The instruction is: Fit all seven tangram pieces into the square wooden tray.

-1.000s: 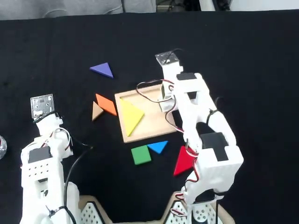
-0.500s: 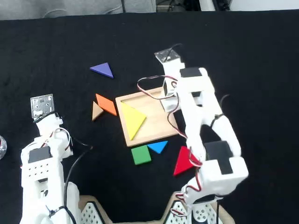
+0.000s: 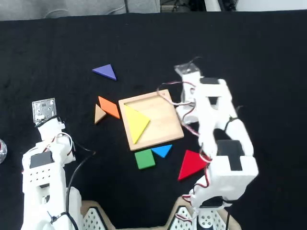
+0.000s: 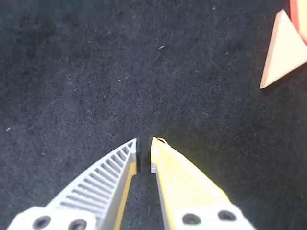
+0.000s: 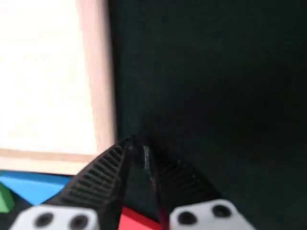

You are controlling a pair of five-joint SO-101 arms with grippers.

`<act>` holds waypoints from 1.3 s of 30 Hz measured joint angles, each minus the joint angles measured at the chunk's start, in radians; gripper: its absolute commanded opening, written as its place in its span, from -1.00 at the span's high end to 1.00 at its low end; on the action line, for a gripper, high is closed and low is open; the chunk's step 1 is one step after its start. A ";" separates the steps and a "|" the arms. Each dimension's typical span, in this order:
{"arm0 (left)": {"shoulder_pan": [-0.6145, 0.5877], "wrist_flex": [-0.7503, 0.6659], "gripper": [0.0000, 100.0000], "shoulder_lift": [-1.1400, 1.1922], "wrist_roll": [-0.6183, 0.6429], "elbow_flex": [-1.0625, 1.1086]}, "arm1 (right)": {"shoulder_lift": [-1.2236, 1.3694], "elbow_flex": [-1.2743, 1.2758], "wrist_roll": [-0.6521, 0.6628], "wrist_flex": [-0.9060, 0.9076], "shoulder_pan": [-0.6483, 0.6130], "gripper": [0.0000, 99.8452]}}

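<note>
The left gripper (image 4: 144, 143) hangs closed and empty over the black cloth (image 3: 57, 48), near the tan triangle (image 3: 99, 114), apparently waiting. The wooden tray (image 3: 165, 120) holds only the yellow triangle (image 3: 135, 122). The right gripper (image 5: 138, 146), also closed and empty, sits just beside the tray's rim, perhaps to push it straight.

Seven tangram pieces and one wooden tray (image 3: 165, 115), center frame: five triangles, namely purple triangle (image 3: 105, 72), tan triangle (image 3: 99, 114), yellow triangle (image 3: 135, 122), blue triangle (image 3: 162, 150) and red triangle (image 3: 192, 164); one green square (image 3: 144, 159); one orange parallelogram (image 3: 109, 107). Two arms: left arm (image 3: 44, 165), right arm (image 3: 218, 129).
</note>
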 measured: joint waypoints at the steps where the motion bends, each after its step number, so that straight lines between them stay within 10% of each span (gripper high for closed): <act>1: 0.000 0.000 0.85 0.000 0.000 0.000 | 0.000 0.011 0.000 0.000 -0.021 0.98; 13: 0.000 0.000 0.85 -0.003 0.000 0.000 | -0.104 0.034 0.025 0.135 -0.084 0.98; 24: 0.000 0.000 0.85 -0.003 0.000 0.000 | -0.574 0.292 0.750 0.215 0.020 0.79; 28: 0.000 0.000 0.85 -0.003 0.000 0.000 | -0.640 0.405 0.819 0.218 0.018 0.45; 39: 0.000 0.000 0.85 -0.003 0.000 0.000 | -0.669 0.489 1.099 0.391 -0.044 0.44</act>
